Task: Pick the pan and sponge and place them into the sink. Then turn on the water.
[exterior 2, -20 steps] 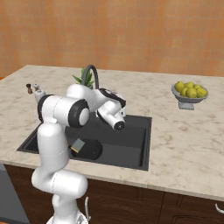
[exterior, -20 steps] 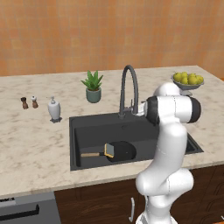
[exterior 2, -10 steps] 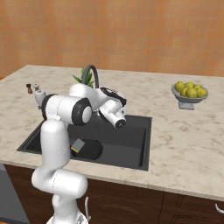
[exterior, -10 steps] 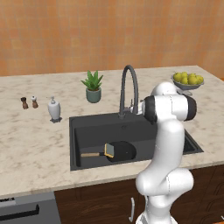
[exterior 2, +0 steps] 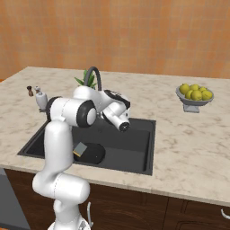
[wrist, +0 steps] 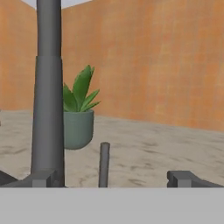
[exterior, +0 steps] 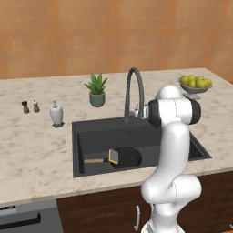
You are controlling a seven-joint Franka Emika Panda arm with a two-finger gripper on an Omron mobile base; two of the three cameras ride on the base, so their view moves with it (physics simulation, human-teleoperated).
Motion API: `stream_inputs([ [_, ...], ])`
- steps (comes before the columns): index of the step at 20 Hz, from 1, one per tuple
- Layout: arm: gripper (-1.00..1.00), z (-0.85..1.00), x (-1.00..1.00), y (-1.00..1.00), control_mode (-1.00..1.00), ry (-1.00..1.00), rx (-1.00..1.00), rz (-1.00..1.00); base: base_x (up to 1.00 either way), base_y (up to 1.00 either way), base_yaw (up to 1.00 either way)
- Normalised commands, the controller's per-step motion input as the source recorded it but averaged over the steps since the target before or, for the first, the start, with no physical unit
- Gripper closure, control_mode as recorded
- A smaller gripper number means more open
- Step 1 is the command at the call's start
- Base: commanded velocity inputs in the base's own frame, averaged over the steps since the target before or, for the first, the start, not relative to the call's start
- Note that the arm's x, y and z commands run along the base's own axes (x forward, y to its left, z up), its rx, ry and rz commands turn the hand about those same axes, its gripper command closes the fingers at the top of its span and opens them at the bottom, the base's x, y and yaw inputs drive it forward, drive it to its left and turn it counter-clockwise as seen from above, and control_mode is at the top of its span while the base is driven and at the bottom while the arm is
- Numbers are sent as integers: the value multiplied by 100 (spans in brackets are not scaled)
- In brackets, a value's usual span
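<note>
Claw [wrist: 107,178] jaws stand wide apart and hold nothing, close in front of the faucet [wrist: 47,96], whose thin dark lever [wrist: 103,164] rises between the fingertips [wrist: 183,178]. Beyond the faucet stands a potted plant [wrist: 78,111] on the marble surface [exterior: 32,145]. Inside the sink [exterior: 91,136], in front of the faucet, the pan [exterior: 125,157] lies with the sponge [exterior: 113,156] touching its left rim.
</note>
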Motion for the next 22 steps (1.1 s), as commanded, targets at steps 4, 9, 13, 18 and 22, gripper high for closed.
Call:
stream_inputs([
  [4, -100, -11, 14, 0, -100, 0, 0, 0, 0, 0, 0],
  [9, -100, -12, 14, 0, -100, 0, 0, 0, 0, 0, 0],
  [13, -100, -4, 16, 0, -100, 0, 0, 0, 0, 0, 0],
  [18, -100, -1, 16, 0, -100, 0, 0, 0, 0, 0, 0],
  [22, -100, -2, 15, 0, -100, 0, 0, 0, 0, 0, 0],
])
